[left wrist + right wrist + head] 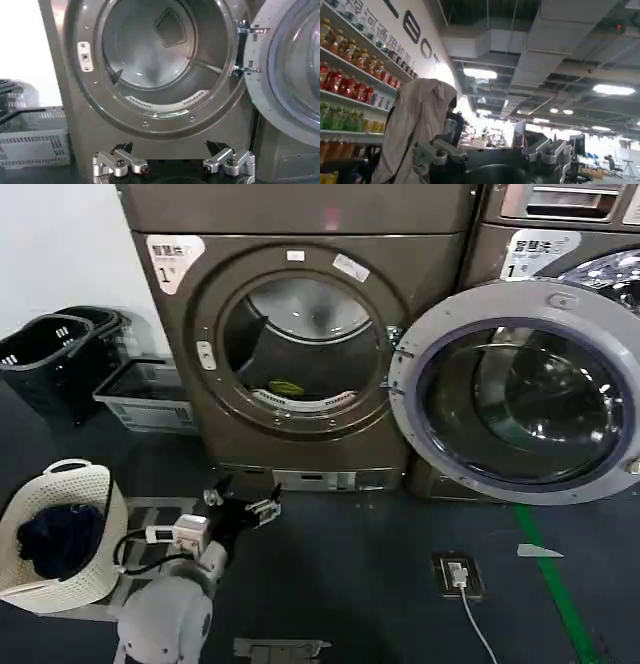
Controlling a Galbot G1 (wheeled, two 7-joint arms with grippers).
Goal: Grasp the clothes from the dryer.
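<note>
The bronze-grey dryer (300, 344) stands ahead with its round door (520, 389) swung open to the right. Low in the steel drum lies a small yellow-green piece of clothes (287, 388). My left gripper (245, 506) is open near the floor, in front of and below the porthole, holding nothing. In the left wrist view the open left gripper (169, 148) faces the dryer (160, 65); the porthole's lower rim hides the drum's floor. My right gripper (492, 145) is open and empty, pointing up toward a ceiling.
A white woven basket (85, 569) holding dark blue clothes (55, 539) stands at my left. Black baskets (50, 354) and a grey crate (145, 394) stand left of the dryer. A floor socket with cable (457, 574) and green tape (555, 584) lie right.
</note>
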